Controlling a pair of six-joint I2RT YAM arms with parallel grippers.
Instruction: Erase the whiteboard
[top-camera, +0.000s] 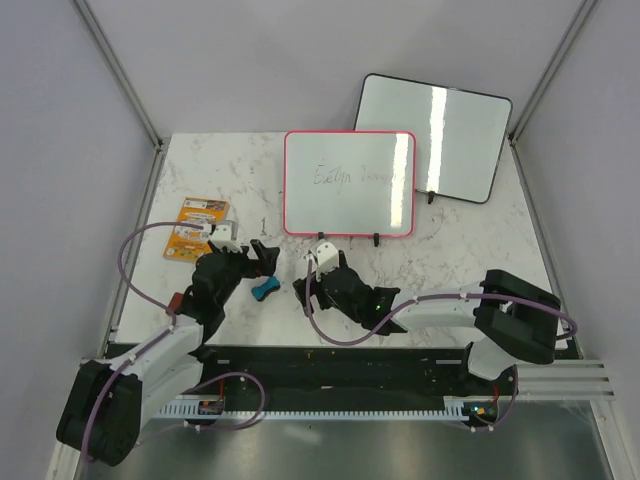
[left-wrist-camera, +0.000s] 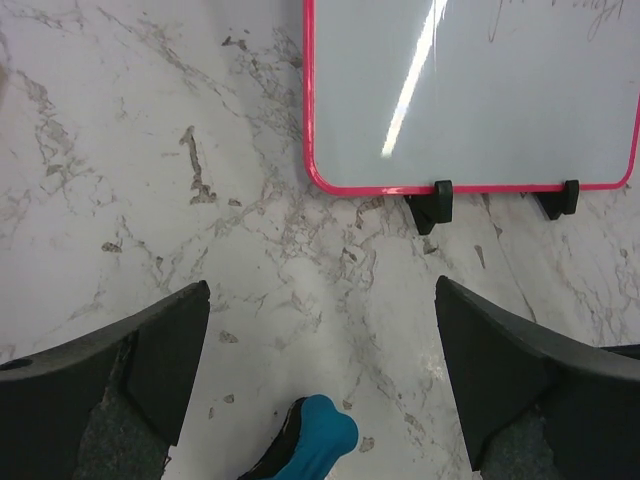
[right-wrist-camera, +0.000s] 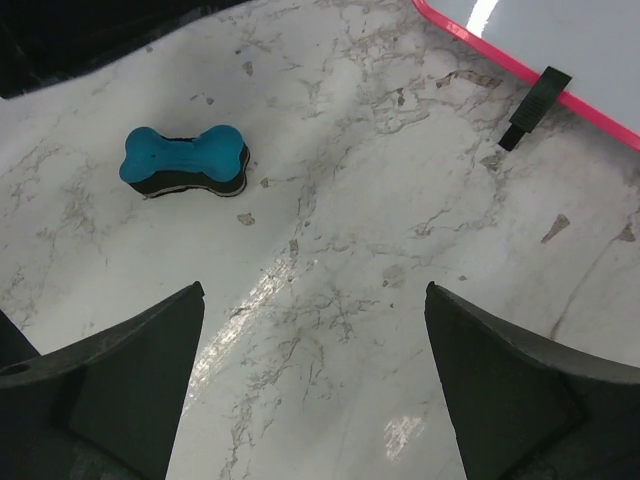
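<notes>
Key relation: blue bone-shaped eraser (left-wrist-camera: 320, 435) lies on the marble tabletop (left-wrist-camera: 150, 150) right under the left gripper (left-wrist-camera: 320, 300), inside the gap between its two fingers and back toward the wrist; only one blue end shows at the bottom edge of the left wrist view. Left jaws spread wide, empty, touching nothing that shows. From the right gripper (right-wrist-camera: 315, 295) the same eraser (right-wrist-camera: 185, 163) sits ahead and off to the left of the jaws, clearly apart. Its long axis runs crosswise there, roughly parallel to the line between the right fingertips, one long side facing the jaws. Right jaws also wide apart, holding nothing. Overhead: eraser (top-camera: 265, 291) just beside the left gripper (top-camera: 250, 262), right gripper (top-camera: 312, 280) near but farther off, yet right arm judged the one for the pick. Pink-framed whiteboard (top-camera: 345, 210) stands ahead of both sets of jaws on small black feet (left-wrist-camera: 436, 205): ahead and right of the left jaws, ahead and far right of the right jaws, where only a strip of frame and one foot show. Faint dark handwriting (top-camera: 350, 175) on its upper half, not yet wiped. Black-framed whiteboard (top-camera: 435, 137) lies beyond it to the right, not the target. Judgement: eraser not yet in hand; right jaws would need to move left to it, drop and close across it
</notes>
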